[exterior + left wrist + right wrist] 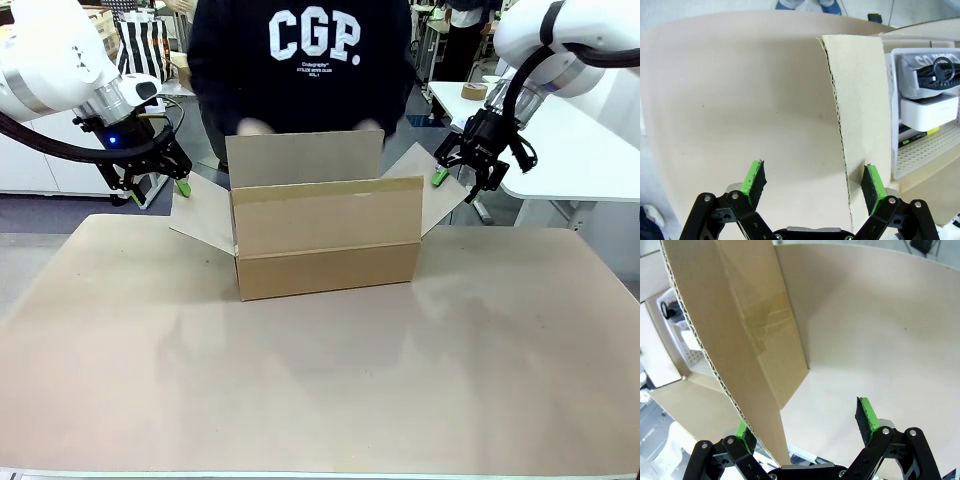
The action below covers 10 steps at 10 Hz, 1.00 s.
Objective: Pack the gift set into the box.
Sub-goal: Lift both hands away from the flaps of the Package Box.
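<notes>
Though behind cardboard, white basket inside box

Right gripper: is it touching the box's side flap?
Cannot tell. In the right wrist view the box's side flap passes between the right gripper's open jaws and covers one pad's face, so neither contact nor gap shows.

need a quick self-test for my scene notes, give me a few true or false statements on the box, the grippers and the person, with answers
1. The box has its top flaps open. True.
2. The left gripper is shut on a side flap. False: it is open, with the edge of the left side flap seen between its pads.
3. The person stands behind the box. True.
4. The right gripper is inside the box. False: it is open, outside, at the right side flap.
</notes>
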### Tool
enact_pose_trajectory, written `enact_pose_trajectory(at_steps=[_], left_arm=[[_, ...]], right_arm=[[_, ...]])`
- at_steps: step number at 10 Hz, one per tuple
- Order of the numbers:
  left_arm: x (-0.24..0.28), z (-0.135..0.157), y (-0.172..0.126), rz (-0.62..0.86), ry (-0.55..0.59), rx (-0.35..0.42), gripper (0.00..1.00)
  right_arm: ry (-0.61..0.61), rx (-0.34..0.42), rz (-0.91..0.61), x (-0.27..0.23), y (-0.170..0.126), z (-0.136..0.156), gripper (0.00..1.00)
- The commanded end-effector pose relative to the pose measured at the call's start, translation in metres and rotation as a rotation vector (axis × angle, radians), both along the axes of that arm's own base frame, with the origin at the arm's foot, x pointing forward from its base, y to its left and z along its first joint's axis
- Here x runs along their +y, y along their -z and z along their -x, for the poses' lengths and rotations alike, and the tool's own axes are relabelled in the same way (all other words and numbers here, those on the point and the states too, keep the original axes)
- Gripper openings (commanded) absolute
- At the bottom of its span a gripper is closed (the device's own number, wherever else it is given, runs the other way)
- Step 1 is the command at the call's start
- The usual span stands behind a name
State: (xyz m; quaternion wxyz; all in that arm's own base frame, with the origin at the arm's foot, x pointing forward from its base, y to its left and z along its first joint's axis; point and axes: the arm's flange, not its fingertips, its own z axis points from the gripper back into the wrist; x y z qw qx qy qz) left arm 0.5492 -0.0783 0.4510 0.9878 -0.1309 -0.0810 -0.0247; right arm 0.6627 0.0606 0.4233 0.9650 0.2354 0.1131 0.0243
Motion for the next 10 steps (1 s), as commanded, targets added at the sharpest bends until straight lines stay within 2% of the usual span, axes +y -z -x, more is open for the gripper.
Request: enact_pose_trajectory(at_steps=[1, 10], left_arm=[[-0.0012, 0.0004, -0.0026, -0.015, -0.017, -0.001, 1.00], [-0.0012, 0.0004, -0.0026, -0.015, -0.017, -0.001, 1.00]], right_arm=[[-0.002, -0.008, 0.024, -0.0008, -0.0029, 0.0002, 1.00], [-0.002, -0.008, 0.024, -0.0008, -0.0029, 0.0002, 1.00]])
